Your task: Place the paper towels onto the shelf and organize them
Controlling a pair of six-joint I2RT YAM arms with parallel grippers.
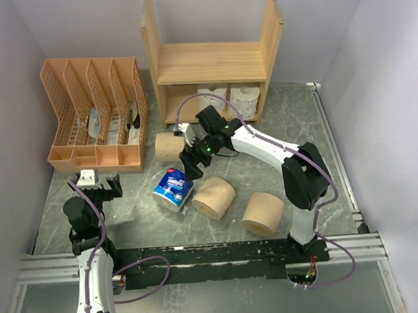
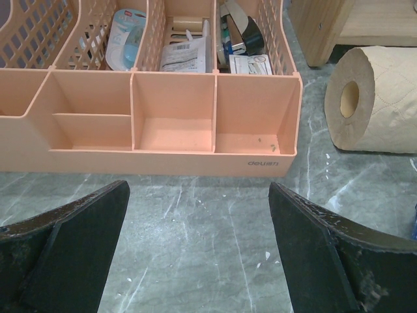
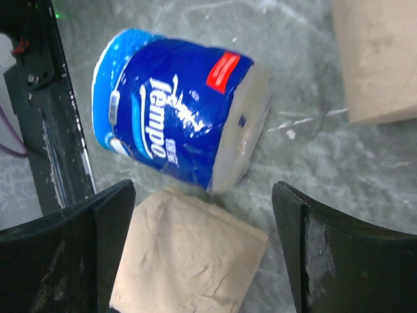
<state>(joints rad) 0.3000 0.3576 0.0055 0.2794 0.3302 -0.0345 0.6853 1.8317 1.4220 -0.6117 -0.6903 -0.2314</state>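
Two white rolls (image 1: 213, 98) sit in the wooden shelf's (image 1: 210, 60) lower tier. Three brown rolls (image 1: 263, 213) and a blue-wrapped roll (image 1: 173, 189) lie on the table (image 1: 296, 123). The right gripper (image 3: 202, 195) is spread wide and empty near the blue-wrapped roll. The left gripper (image 2: 199, 189) is spread and empty, facing a peach organizer (image 2: 150, 156).

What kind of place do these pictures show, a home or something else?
Likely a robot test cell, not a home: a left arm and right arm bolted at a grey table, plain walls close around, a wooden shelf and paper towels as props.
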